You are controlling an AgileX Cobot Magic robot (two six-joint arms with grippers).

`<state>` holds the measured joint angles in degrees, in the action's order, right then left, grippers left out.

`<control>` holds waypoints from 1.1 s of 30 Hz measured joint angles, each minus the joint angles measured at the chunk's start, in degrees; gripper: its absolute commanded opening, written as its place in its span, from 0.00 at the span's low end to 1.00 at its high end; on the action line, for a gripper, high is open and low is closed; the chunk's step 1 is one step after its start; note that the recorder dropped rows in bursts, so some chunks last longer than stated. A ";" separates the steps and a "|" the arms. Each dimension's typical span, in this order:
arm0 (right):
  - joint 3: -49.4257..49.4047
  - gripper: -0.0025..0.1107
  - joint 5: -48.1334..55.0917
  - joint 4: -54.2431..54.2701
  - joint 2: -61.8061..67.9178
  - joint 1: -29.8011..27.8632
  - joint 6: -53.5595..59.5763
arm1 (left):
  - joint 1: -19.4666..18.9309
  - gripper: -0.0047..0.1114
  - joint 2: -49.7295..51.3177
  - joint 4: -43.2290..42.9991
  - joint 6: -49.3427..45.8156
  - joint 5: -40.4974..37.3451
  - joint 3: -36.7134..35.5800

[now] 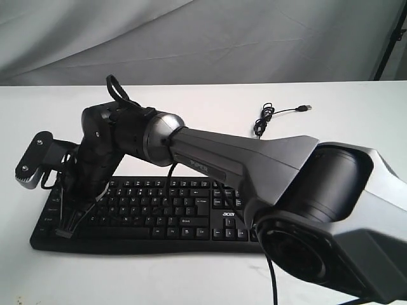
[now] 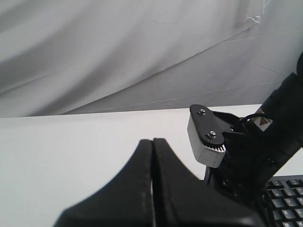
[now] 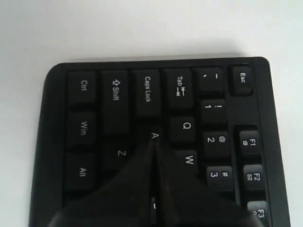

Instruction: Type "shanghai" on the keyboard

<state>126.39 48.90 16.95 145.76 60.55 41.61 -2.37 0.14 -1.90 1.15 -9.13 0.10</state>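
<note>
**Joined fingertips over the A key**

A wide black plastic keyboard point(image 1: 184, 213) with white legends lies on the flat white table point(image 1: 331, 101). The right gripper point(image 3: 154, 144), fingers together, hangs over its A key point(image 3: 155, 135). The left gripper point(image 2: 152, 144) has its fingers pressed together too.

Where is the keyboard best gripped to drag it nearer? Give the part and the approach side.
The keyboard lies flat, wide and thin: probably pinch its bare long edge nearest the exterior camera, mid-length, coming in low from that side. The right gripper and its arm hang over its Esc end.
</note>
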 measured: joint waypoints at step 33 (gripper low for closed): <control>0.00 0.02 1.51 -3.62 -3.59 0.00 -1.14 | 0.00 0.04 0.00 0.00 0.00 0.00 0.00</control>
<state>126.39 50.41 13.33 142.17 60.55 40.47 -2.37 0.14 -1.90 1.15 -9.13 0.10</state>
